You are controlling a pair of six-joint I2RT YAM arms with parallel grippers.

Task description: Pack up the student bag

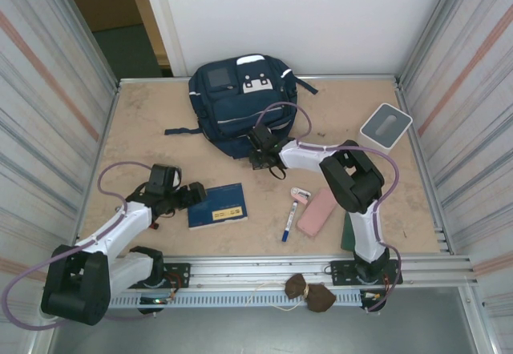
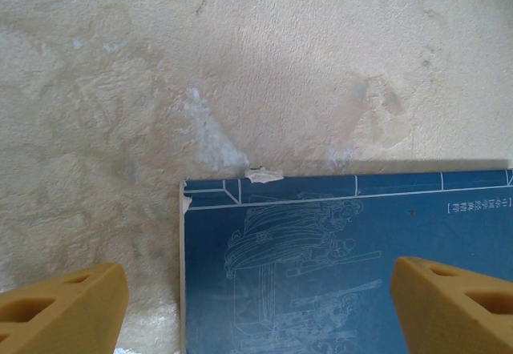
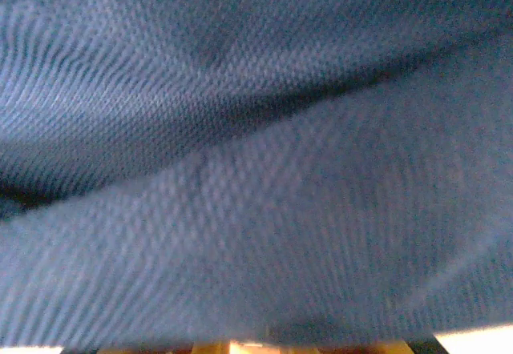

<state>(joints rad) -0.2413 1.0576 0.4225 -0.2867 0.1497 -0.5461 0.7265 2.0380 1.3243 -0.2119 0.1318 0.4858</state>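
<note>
The student bag (image 1: 238, 110) lies at the upper centre of the top view, on the table (image 1: 144, 122). The right gripper (image 1: 264, 155) sits at its lower edge. Up close the navy fabric is blurred and the fingers are mostly cut off; they look closed or nearly closed, but I cannot tell whether they grip the bag. The left gripper (image 2: 256, 302) hangs wide open over the notebook (image 2: 345, 266) and its chipped corner.

Soft, even light from above fills the overhead view; the table (image 1: 361, 114) looks bright, with only faint, short shadows. The ribbed side walls (image 1: 48, 90) splay outward toward the frame edges. The left wrist view is sharp and evenly lit. The right wrist view is blurred: the student bag (image 3: 256, 170) fabric lies too close to focus, with dark shadows in its folds.
</note>
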